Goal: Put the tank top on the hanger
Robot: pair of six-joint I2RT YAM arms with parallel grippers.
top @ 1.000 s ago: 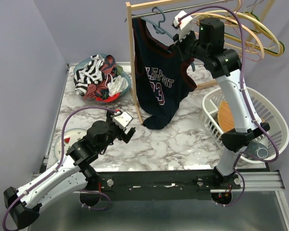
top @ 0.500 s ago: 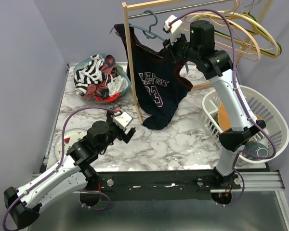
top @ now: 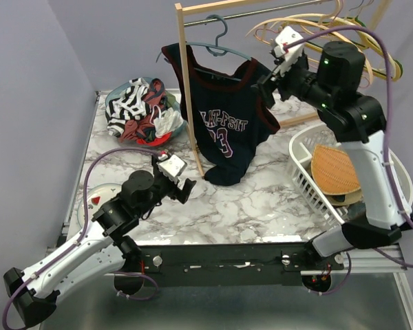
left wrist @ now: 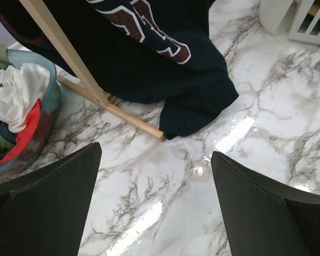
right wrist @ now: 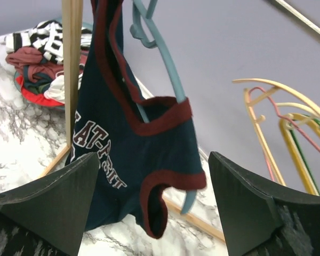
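The tank top [top: 227,127] is hanging on the hanger [right wrist: 168,66] from the far rail [top: 275,10], its length dropping to the table [top: 261,192], just left of the right gripper [top: 265,88], which is hovering empty with jaws apart, while the left gripper [top: 186,187], likewise apart, is sitting near left.

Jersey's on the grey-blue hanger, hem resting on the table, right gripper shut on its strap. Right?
Only the gripper part is wrong. The right wrist view shows the right gripper open, with nothing between its fingers. The tank top is on the hanger, its hem on the table.
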